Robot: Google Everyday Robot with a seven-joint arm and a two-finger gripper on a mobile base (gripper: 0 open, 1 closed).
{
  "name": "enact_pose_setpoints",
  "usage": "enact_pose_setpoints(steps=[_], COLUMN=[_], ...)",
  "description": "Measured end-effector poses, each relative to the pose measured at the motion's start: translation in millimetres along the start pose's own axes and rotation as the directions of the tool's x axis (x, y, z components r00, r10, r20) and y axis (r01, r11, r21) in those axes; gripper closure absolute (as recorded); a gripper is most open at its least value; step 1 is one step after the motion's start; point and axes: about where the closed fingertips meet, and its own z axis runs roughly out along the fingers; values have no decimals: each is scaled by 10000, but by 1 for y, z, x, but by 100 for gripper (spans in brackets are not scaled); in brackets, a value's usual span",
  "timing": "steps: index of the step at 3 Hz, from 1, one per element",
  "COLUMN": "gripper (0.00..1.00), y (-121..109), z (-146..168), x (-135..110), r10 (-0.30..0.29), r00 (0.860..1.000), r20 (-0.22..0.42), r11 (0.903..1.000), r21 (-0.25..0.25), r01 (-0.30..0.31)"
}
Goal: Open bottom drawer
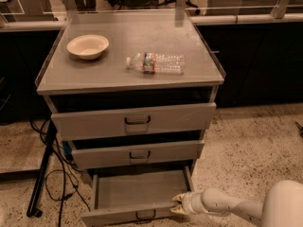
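Note:
The bottom drawer point(137, 193) of the grey metal cabinet stands pulled out, its plain grey inside showing. Its narrow front panel point(125, 215) sits at the frame's bottom edge with a small dark loop handle point(146, 215) at centre. My gripper point(178, 205) on the white arm point(236, 206) comes in from the lower right and sits at the drawer's front right corner, touching the top of the front panel there. The middle drawer point(137, 154) and the top drawer point(135, 121) above it each stand slightly out.
A cream bowl point(88, 46) and a lying plastic water bottle point(156, 63) rest on the cabinet top point(109, 72). Black cables and a dark pole point(42, 174) lie on the speckled floor to the left. Dark counters run behind the cabinet.

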Motion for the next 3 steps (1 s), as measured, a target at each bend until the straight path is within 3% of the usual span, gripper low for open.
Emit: enact_pose_setpoints(steps=[1, 2, 3], gripper=[100, 100, 81], y=[20, 20, 20], z=[-2, -6, -6], x=[5, 2, 2], r10=[90, 90, 90], r00=[10000, 10000, 10000], r20=[-19, -19, -19], r11=[9999, 9999, 9999], r21=[112, 112, 111], r01=[-90, -90, -90])
